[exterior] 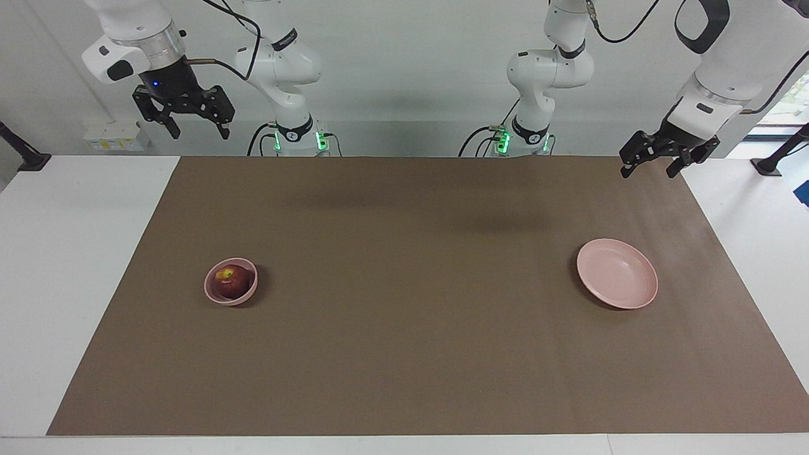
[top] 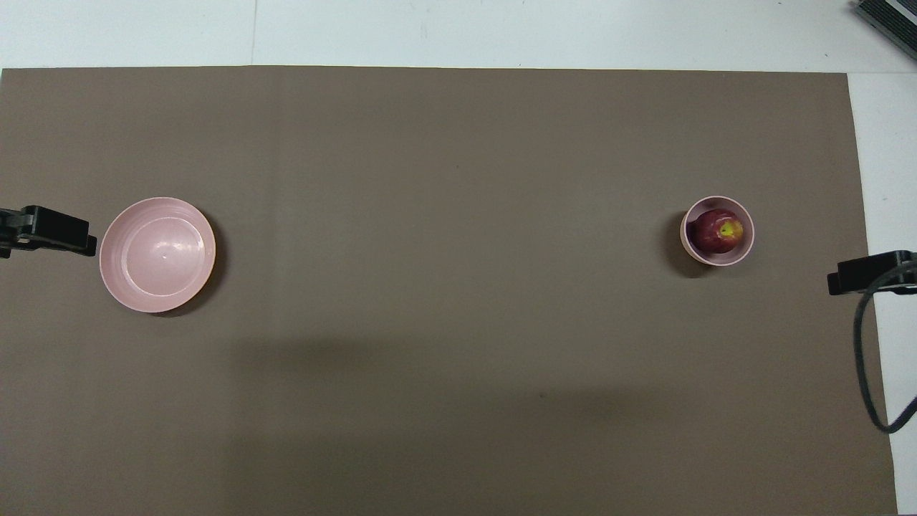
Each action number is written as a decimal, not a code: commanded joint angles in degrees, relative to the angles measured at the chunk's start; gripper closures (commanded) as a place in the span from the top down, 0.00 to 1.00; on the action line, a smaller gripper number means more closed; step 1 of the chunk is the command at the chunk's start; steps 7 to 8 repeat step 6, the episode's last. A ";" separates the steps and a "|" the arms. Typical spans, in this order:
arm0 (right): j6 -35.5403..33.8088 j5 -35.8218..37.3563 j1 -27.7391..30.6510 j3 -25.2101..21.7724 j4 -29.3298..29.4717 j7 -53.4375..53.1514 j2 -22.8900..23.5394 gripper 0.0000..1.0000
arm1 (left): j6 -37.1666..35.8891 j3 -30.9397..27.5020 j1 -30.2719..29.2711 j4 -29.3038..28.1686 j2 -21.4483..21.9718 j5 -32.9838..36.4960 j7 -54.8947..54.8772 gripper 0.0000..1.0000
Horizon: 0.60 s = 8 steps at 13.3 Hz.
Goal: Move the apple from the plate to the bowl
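Apple [exterior: 230, 281] sits low in bowl [exterior: 215, 294] — underside hidden by rim.

A robotics lab: two white Franka arms [exterior: 284, 69] bolted at a white tabletop [exterior: 76, 253] spread with a brown mat [exterior: 411, 316], cables trailing, plain white wall [exterior: 411, 63].

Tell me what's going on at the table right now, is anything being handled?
Nothing is being handled. The apple sits in the bowl toward the right arm's end of the table, and the plate lies bare toward the left arm's end. The right gripper hangs open, raised at its own end of the table; the left gripper hangs open over its corner of the brown mat. The move looks done.
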<state>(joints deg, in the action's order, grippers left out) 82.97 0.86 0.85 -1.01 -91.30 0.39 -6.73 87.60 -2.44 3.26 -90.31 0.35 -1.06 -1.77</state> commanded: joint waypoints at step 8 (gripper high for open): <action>1.58 0.02 0.29 0.31 -0.46 0.93 -0.13 1.00 | -1.21 0.24 -0.45 0.58 0.18 0.79 -0.34 1.00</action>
